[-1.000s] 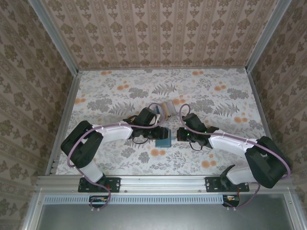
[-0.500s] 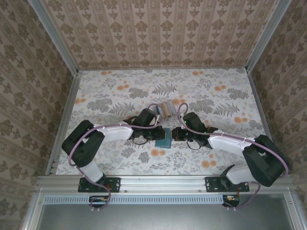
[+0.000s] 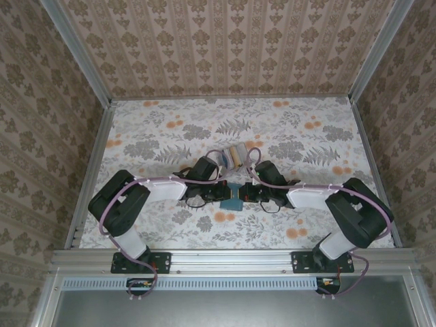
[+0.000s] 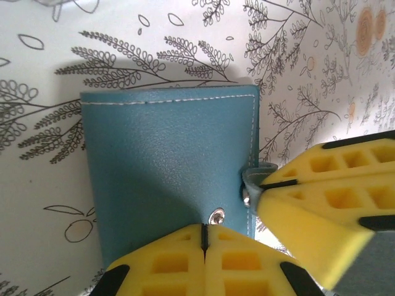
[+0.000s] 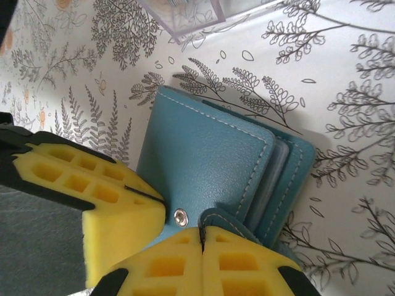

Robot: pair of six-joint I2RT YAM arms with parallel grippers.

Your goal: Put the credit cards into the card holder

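Note:
The card holder (image 3: 234, 198), a dark teal folded wallet, lies between both grippers; its cover (image 4: 166, 160) faces the left wrist view. My left gripper (image 4: 202, 231) is shut, its tips against the cover beside the snap stud (image 4: 216, 216), with nothing visible between them. My right gripper (image 5: 201, 231) is shut on the curled snap strap (image 5: 222, 217), which has come off the stud (image 5: 180, 215). The strap (image 4: 253, 176) shows clamped in the right fingers (image 4: 321, 197). The credit cards (image 3: 235, 155) stand in a small clear box behind the grippers.
The clear box's corner (image 5: 191, 15) lies just beyond the card holder (image 5: 203, 154). Grey inner pockets show between the covers on the open side. Both arms lie low across the floral table (image 3: 306, 136), with patterned walls on three sides.
The left gripper has closed and the right gripper has moved inward onto the card holder. The right arm has swung left. The card holder looks about as wide as before from above.

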